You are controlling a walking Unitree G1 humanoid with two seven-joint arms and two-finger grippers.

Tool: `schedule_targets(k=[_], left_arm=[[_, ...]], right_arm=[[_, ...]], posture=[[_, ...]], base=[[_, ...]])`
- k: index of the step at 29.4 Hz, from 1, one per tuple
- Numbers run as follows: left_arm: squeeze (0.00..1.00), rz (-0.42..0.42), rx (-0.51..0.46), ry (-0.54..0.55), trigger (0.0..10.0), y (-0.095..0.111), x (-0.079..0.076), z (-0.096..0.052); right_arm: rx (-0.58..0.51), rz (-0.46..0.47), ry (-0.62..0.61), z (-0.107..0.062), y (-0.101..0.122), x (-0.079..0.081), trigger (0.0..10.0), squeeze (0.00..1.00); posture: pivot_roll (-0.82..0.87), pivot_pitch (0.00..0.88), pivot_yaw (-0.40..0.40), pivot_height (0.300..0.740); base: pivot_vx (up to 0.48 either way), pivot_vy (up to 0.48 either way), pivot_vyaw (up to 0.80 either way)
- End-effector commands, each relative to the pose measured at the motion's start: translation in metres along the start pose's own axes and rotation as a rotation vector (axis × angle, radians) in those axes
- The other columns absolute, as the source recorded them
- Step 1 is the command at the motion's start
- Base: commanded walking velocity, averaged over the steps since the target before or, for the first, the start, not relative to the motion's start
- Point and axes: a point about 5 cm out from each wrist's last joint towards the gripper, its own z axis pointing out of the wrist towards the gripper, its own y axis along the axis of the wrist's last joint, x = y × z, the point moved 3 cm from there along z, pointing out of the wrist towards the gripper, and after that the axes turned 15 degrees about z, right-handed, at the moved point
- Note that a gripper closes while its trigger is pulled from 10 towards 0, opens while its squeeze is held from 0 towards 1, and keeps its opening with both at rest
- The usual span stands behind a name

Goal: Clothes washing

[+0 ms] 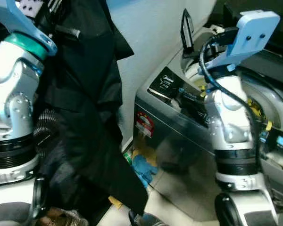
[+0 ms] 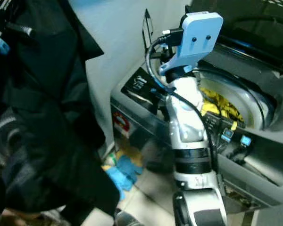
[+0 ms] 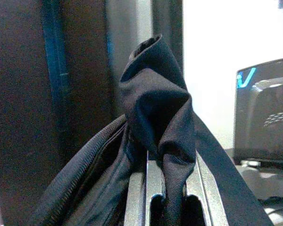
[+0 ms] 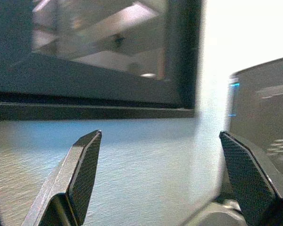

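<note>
A black garment (image 1: 85, 108) hangs in long folds from my raised left arm down toward the floor. In the left wrist view, my left gripper (image 3: 172, 160) is shut on a bunched fold of this black cloth (image 3: 155, 108). To the right stands a grey top-loading washing machine (image 1: 179, 127) with its drum (image 2: 247, 96) uncovered and yellow laundry (image 2: 221, 106) inside. My right arm is raised over the machine's near left corner. Its gripper (image 4: 160, 136) is open with nothing between the fingers, facing the pale wall.
A blue cloth (image 2: 122, 172) lies on the tiled floor beside the machine's base, next to small clutter. The pale wall (image 1: 151, 42) runs behind the garment and the machine. The machine's control panel (image 1: 172, 89) faces me.
</note>
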Motion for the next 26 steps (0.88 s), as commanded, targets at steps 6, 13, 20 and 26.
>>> schedule_targets(k=[6,13,20,26], left_arm=[[0.0,0.016,-0.062,0.012,10.0,0.0152,0.0041,-0.0013],[0.0,0.017,-0.056,0.012,10.0,0.0133,0.0042,-0.001],[0.0,0.017,-0.053,0.011,10.0,0.0127,0.0042,-0.0012],[0.0,0.017,-0.053,0.012,10.0,0.0127,0.0042,-0.0014]], right_arm=[[0.006,0.012,-0.006,-0.001,-0.0016,0.0004,10.0,0.0],[0.008,0.014,-0.01,-0.001,-0.002,0.0,10.0,0.0],[0.008,0.015,-0.011,-0.0013,-0.0021,-0.0002,10.0,0.0],[0.008,0.016,-0.011,-0.0013,-0.002,-0.0001,10.0,0.0]], posture=[[0.08,0.023,0.044,0.74],[0.08,0.024,0.046,0.74],[0.08,0.025,0.048,0.74],[0.08,0.025,0.047,0.74]], base=[[0.0,0.0,-0.8],[0.0,0.0,-0.8],[0.0,0.0,-0.8],[0.0,0.0,-0.8]])
